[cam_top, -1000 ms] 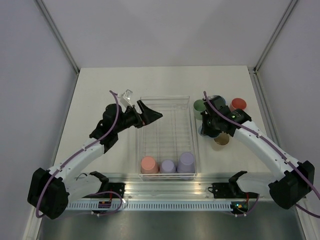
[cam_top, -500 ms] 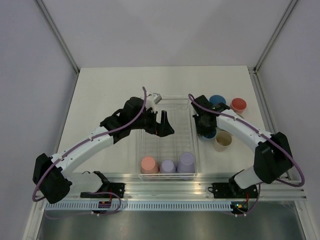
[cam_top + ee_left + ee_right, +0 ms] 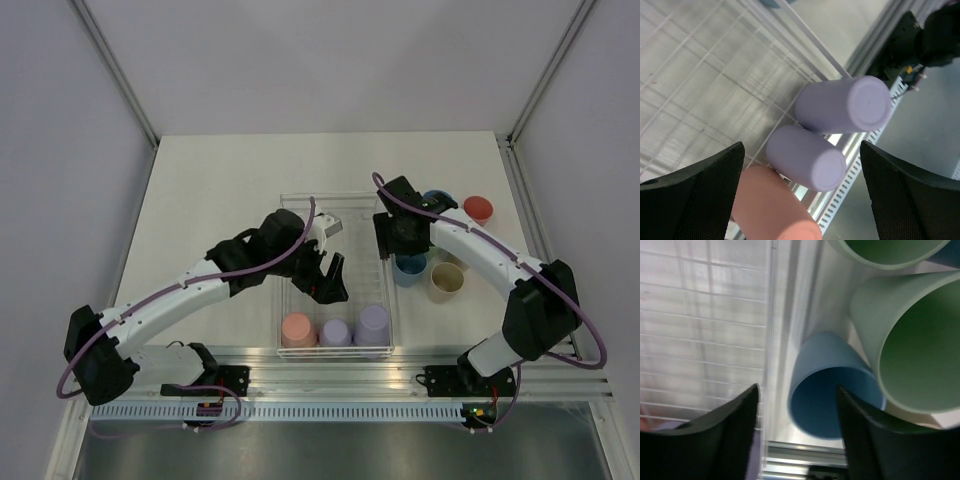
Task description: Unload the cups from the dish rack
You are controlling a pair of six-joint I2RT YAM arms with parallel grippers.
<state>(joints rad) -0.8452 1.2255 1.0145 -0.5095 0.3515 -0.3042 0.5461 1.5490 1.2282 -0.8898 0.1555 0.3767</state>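
Lavender cups [image 3: 840, 107], two, plus salmon cup [image 3: 775, 205] in your rack [image 3: 335, 200]; left gripper [image 3: 322, 278] gaping above; right gripper [image 3: 797, 390] spread at blue cup [image 3: 832, 405].

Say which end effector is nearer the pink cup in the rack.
Left. The left end effector hangs over the rack near the pink cup; the right end effector is outside.

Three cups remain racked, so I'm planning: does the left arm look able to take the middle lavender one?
Likely yes: the open left gripper points at the middle lavender cup, nothing between. The salmon cup and other lavender cup crowd its sides.
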